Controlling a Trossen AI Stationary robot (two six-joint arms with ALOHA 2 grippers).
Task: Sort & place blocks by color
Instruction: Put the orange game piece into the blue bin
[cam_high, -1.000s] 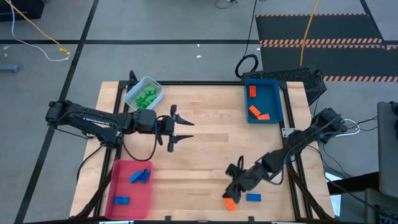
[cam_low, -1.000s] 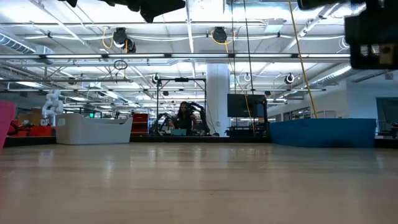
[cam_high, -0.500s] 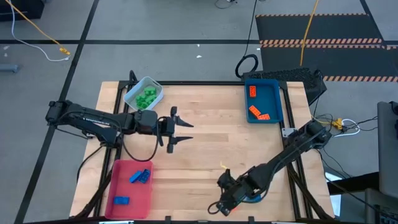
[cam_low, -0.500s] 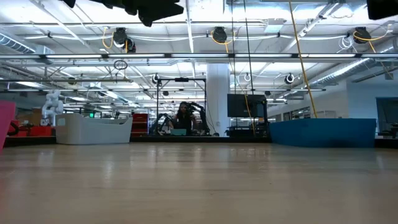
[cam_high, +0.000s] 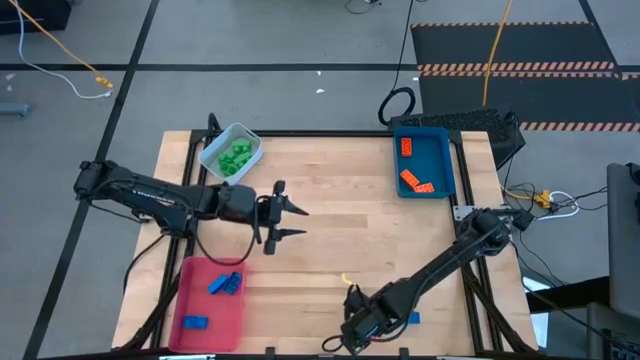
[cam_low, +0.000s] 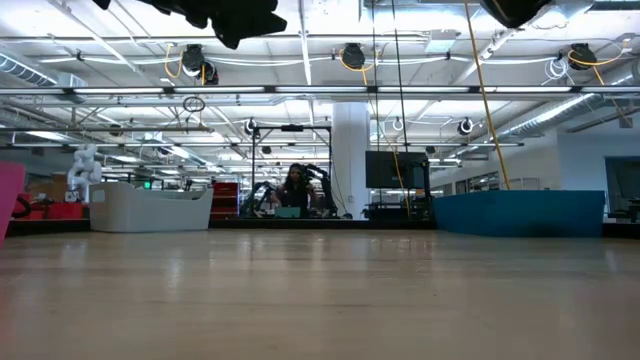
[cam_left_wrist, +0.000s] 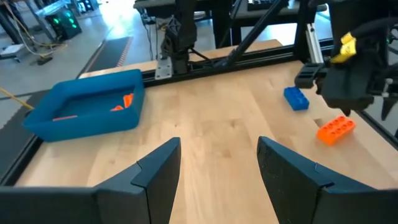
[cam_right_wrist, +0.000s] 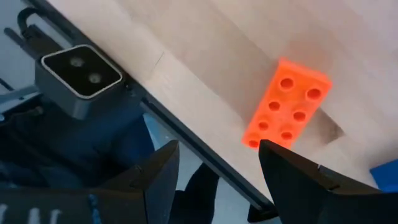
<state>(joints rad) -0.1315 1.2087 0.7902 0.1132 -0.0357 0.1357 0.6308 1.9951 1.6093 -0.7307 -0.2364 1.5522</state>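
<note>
High view: my right claw (cam_high: 352, 337) sits at the near edge of the bench (cam_high: 340, 200), arm stretched in from the right side. Fingers stand apart with nothing between them; right wrist view shows an orange block (cam_right_wrist: 286, 104) lying flat on the wood just past the fingertips, not gripped. Same orange block (cam_left_wrist: 336, 129) shows in the left wrist view, just below the right arm's dark housing. One blue block (cam_high: 412, 318) lies just beside my right arm; it shows too in the left wrist view (cam_left_wrist: 296, 98), near the orange one, the two apart.

My left claw (cam_high: 285, 220) hovers over the left-middle of the bench, fingers apart, empty. Left wrist view confirms the open gap with bare wood under it.

Sorted so far:
- green blocks (cam_high: 235, 155) piled in the pale tray (cam_high: 213, 152) at the far left corner
- orange blocks (cam_high: 412, 181) in the blue tray (cam_high: 445, 165) at the far right, one more up near its far end
- blue blocks (cam_high: 225, 284) in the red tray (cam_high: 190, 290) at the near left, another single one lower in it

Low view: only the bare bench surface, pale and blue trays at the far edge, room behind. Arms barely in at the top, no block visible there.
</note>
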